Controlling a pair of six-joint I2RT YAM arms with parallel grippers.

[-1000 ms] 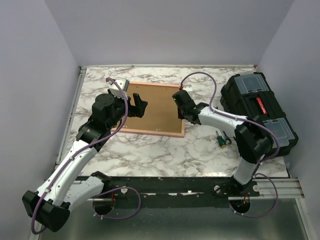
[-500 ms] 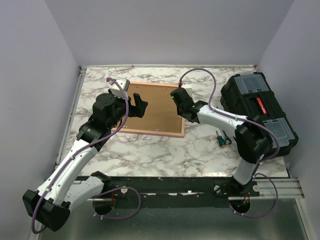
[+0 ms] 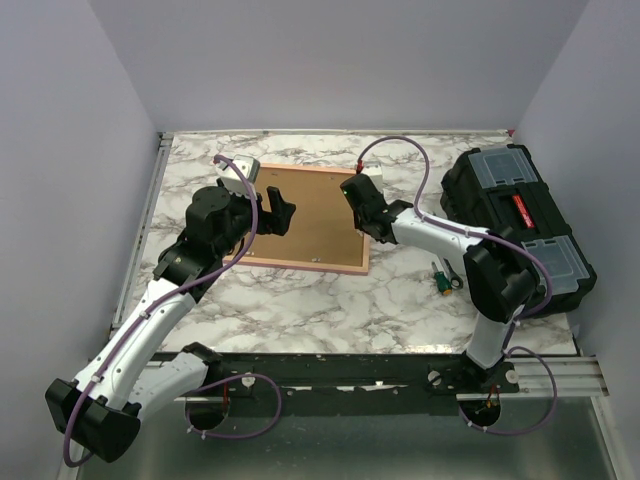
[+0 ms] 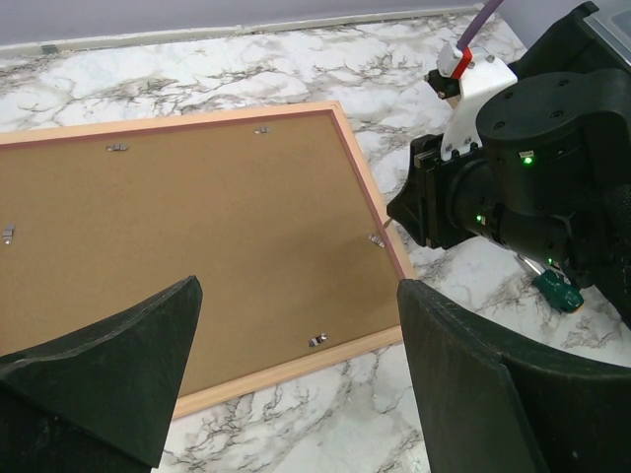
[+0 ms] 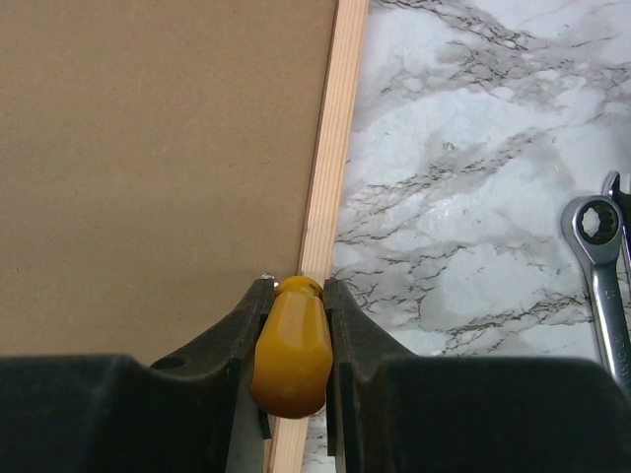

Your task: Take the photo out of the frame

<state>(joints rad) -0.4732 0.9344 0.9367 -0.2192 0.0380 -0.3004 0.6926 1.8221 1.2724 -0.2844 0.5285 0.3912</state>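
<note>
The frame (image 3: 310,215) lies face down on the marble table, its brown backing board (image 4: 197,227) up and its pale wooden edge (image 5: 330,148) showing. The photo is hidden under the board. Small metal tabs (image 4: 317,340) hold the board along its edges. My right gripper (image 5: 294,284) is shut on a yellow tool handle (image 5: 291,345), whose tip points down at the frame's right edge beside a tab; the same gripper (image 3: 360,215) stands over that edge. My left gripper (image 4: 296,296) hangs open above the board's near left part, holding nothing.
A black toolbox (image 3: 515,225) stands at the table's right side. A ring wrench (image 5: 596,266) and a green-handled tool (image 3: 441,283) lie on the marble between the frame and the toolbox. Walls close in on the left, back and right.
My right gripper has shifted slightly toward the far end of the frame's right edge with the yellow handle. The left arm has stayed still.
</note>
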